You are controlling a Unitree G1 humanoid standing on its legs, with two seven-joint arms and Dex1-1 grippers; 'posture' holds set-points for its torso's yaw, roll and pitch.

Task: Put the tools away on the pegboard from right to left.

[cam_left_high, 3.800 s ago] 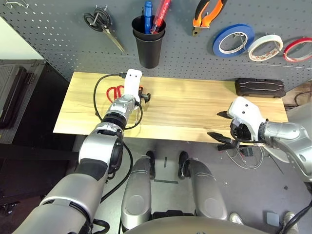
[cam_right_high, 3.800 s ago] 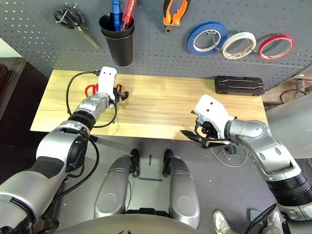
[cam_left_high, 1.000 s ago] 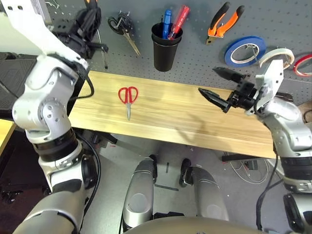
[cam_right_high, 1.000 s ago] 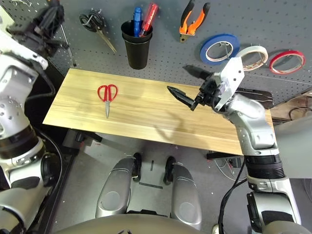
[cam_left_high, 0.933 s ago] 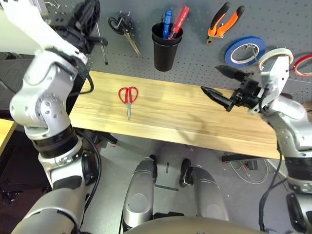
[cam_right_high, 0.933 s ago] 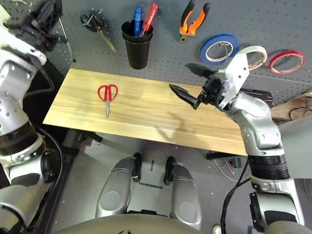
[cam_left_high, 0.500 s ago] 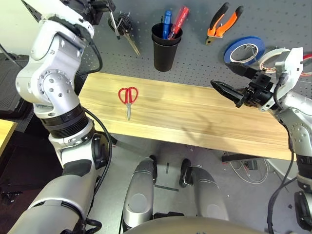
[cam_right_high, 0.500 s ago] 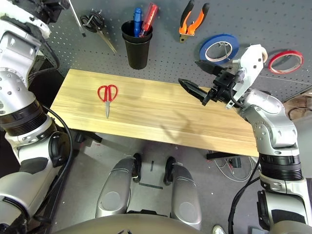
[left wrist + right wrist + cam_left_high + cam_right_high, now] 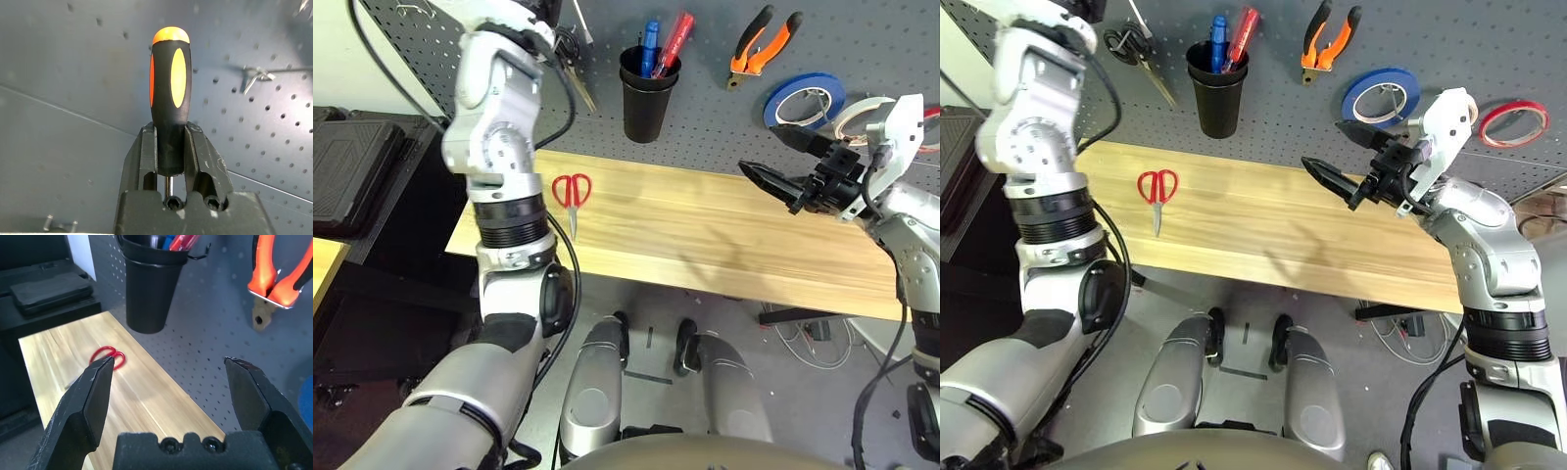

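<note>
screwdriver: slim black-and-orange-handled screwdriver (image 9: pixel 170 98) sits in the left hand (image 9: pixel 170 161), fingers clamped on the lower black part of the handle — orange cap points away from the wrist, thin metal shaft runs back between the fingers.
where: raised high against the upper left of the dark grey perforated pegboard (image 9: pixel 705 108), just left of the black-handled scissors (image 9: pixel 1136 54) hanging there.
key relation: black cup (image 9: pixel 643 93) with blue and red tools in it hangs to the right of the left hand, beyond the hanging scissors — judged, if the cup is the slot, the screwdriver has to travel right and go in shaft-down.
nearer arm: left, it already has the tool.
hook nearby: bare metal hook (image 9: pixel 259 76) on the pegboard beside the handle, apart from it.
right hand: right hand (image 9: pixel 168 382) spread wide, holding nothing, hovers above the right part of the wooden bench (image 9: pixel 705 230).
already hung: orange-and-black-handled pliers (image 9: pixel 754 39), white tape roll (image 9: pixel 1449 103).
left to do: red-handled scissors (image 9: pixel 570 196) flat on the bench's left part, blades toward the near edge — well apart from both hands.
open room: bench bare between scissors and right hand; the hanging scissors crowd the path to the cup.
</note>
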